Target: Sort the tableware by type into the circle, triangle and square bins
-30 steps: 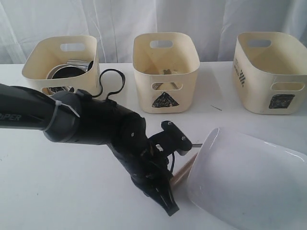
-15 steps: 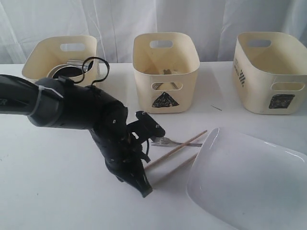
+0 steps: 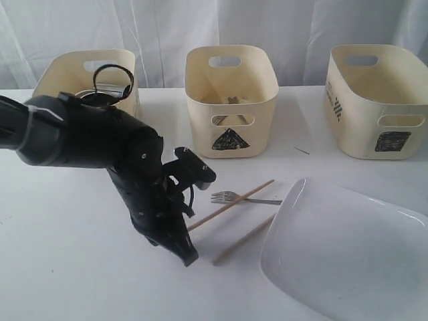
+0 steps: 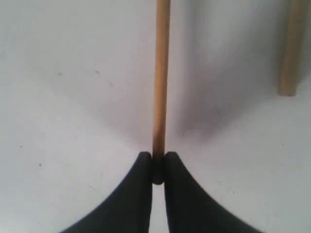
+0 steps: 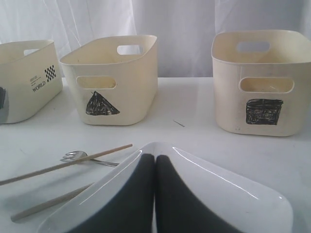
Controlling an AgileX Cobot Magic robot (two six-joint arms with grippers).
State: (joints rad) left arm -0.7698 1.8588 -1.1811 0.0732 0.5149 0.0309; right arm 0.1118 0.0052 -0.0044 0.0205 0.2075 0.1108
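Note:
My left gripper [image 3: 189, 257] [image 4: 158, 167] points down at the table and is shut on the near end of one wooden chopstick [image 3: 231, 204] [image 4: 161, 73]. The second chopstick [image 3: 244, 239] [image 4: 291, 48] lies beside it on the table. A metal fork [image 3: 227, 197] [image 5: 77, 156] lies under the held chopstick. The large white squarish plate [image 3: 348, 254] [image 5: 233, 194] sits tilted at the front right. My right gripper [image 5: 155, 158] is shut, its fingers lying over the plate; the exterior view does not show it. Triangle bin [image 3: 231, 100] stands at the middle, square bin [image 3: 374, 100] at the right.
The third cream bin [image 3: 60, 80] stands at the back left behind my left arm, its front mark hidden; a bit of steel [image 3: 90, 94] shows inside. A white curtain hangs behind the bins. White table [image 3: 67, 254] lies front left.
My left arm has pulled back to the left, drawing the held chopstick away from the plate. The fork and the second chopstick have come into view. The plate has not moved.

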